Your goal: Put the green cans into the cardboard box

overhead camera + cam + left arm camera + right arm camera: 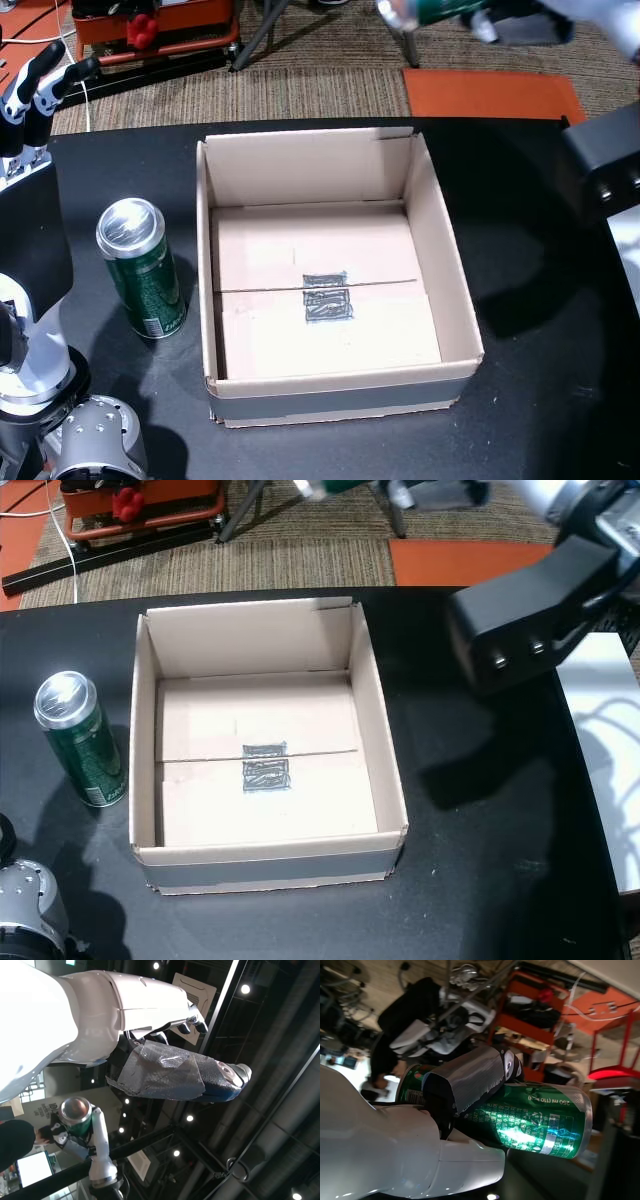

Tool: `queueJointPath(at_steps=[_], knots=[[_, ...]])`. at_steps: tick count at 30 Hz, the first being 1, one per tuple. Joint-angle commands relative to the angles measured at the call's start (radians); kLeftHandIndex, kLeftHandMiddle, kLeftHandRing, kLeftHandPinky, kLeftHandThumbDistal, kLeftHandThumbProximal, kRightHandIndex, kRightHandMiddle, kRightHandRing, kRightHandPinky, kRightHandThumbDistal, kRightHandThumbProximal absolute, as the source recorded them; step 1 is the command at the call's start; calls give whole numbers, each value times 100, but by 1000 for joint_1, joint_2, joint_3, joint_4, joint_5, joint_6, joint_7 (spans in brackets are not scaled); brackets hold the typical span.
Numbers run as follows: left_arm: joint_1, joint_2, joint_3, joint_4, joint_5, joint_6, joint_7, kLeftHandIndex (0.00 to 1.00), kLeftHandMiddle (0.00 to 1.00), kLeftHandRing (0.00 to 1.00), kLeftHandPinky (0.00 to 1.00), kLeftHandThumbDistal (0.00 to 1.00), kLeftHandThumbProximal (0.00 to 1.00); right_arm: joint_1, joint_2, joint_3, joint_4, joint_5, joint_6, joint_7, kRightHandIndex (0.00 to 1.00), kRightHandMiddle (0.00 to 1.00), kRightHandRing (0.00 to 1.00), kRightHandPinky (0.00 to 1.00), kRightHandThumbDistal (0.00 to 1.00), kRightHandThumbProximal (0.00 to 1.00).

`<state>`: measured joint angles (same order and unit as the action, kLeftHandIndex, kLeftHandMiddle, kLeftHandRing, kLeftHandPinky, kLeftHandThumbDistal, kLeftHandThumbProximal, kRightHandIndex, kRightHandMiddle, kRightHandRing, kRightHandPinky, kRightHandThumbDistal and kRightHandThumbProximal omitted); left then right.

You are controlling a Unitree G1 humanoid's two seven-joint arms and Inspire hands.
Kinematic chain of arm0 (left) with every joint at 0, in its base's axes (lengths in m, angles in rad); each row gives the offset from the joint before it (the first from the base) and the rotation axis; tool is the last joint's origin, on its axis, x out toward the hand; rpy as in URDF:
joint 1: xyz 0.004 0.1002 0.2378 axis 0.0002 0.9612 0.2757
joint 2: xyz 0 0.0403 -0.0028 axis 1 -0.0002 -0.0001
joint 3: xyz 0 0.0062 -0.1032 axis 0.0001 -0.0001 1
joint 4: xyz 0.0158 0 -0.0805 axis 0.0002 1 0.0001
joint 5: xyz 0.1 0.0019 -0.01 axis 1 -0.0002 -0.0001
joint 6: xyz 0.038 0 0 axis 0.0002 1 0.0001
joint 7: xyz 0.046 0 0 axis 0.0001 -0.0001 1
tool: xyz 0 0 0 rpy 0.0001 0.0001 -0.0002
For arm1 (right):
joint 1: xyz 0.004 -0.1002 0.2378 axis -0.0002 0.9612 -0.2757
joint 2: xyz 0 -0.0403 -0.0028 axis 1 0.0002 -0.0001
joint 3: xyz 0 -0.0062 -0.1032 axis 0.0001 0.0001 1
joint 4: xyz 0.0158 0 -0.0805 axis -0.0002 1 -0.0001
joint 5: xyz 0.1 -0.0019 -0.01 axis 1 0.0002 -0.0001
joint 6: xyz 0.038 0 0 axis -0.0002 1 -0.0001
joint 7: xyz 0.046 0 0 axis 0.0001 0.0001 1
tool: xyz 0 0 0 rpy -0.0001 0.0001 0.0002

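Right wrist view: tape-wrapped thumb of the right hand [465, 1085] is pressing across a green aluminium can [530, 1115] with white print, can lying sideways in the grip, its silver rim end sticking out past the thumb tip. White palm shell is sitting under the can; the other fingers are hidden behind it. So the right hand is clamping this can.

In both head views that same hand [520, 25] is sitting at the top edge, blurred, with a green can end [420, 12] poking out beyond the fingers toward the view's left, held above the carpet beyond the black table [540, 400].

Open brown cardboard box [330, 290] is sitting in the middle of the table, nothing inside, a dark scribbled patch on its floor.

Second green can with silver top [142, 268] is standing upright on the table just beside the box's left wall, not touching it, nearer than the left hand's fingertips.

Left hand [30, 100] is raised at the left edge, dark fingers [55, 75] pointing up and away, slightly apart, gripping nothing. In the left wrist view the taped thumb [175, 1077] is sticking out free against the ceiling, nothing in the hand.
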<state>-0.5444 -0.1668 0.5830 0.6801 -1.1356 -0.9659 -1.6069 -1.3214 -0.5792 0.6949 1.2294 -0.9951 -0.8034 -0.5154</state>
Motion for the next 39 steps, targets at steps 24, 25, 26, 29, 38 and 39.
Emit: queueJointPath(at_steps=[24,25,26,29,38,39], knots=[[-10,-107,-12,-84,1,-22,5,70,80,95,93,65,78,68,165,62,45,18,-10,11,24,26,34,36,61,0],[-10,-108,-11,-86,-2,-24,2,71,80,95,93,65,79,74,166,66,45,15,-14,3,22,25,34,35,66,0],[-9,-109,-12,-89,-4,-24,-1,71,80,95,93,65,80,79,167,70,45,11,-15,-4,22,24,35,35,66,0],[-2,-112,-21,-98,-3,-20,1,70,80,95,93,69,79,92,168,73,46,11,-13,-4,22,24,37,35,63,0],[22,-133,-53,-132,2,-16,16,71,81,95,90,71,77,140,183,96,49,-2,-17,-4,22,23,33,35,66,0],[25,-135,-57,-137,5,-18,20,70,81,95,90,71,77,144,186,111,48,-17,-13,-7,22,23,33,35,65,0]])
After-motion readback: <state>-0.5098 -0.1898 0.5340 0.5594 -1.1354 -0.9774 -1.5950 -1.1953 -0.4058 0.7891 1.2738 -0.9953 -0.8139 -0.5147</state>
